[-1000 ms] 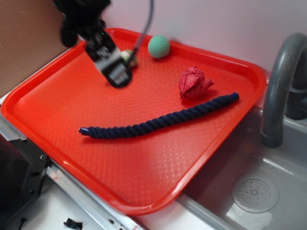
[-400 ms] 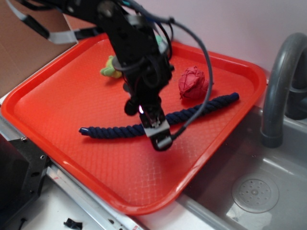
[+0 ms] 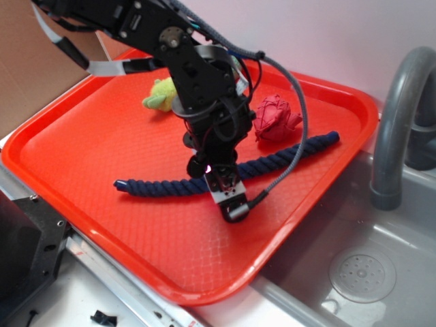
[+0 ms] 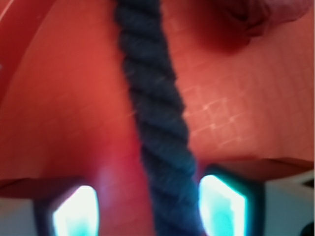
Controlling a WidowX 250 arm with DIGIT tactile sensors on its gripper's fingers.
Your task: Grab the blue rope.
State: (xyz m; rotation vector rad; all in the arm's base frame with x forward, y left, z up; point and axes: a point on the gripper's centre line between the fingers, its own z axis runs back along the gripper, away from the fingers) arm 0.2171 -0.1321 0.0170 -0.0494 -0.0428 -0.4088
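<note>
The blue rope [image 3: 153, 185] lies across the red tray [image 3: 88, 143] from lower left to upper right. My gripper [image 3: 225, 195] is down over the rope's middle, open. In the wrist view the rope [image 4: 156, 113] runs between my two fingertips [image 4: 222, 209], close to the right one with a gap on the left; the gripper [image 4: 147, 211] straddles it without squeezing. The arm hides part of the rope's middle in the exterior view.
A red knotted ball [image 3: 276, 117] sits just behind the rope, also at the wrist view's top right [image 4: 268, 12]. A yellow-green plush toy [image 3: 159, 96] lies at the tray's back. A grey sink [image 3: 368, 272] and faucet [image 3: 398, 116] stand right of the tray.
The arm swung from the tray's back left to the rope's middle and came down over it. The green ball is now hidden behind the arm. The rope has not moved.
</note>
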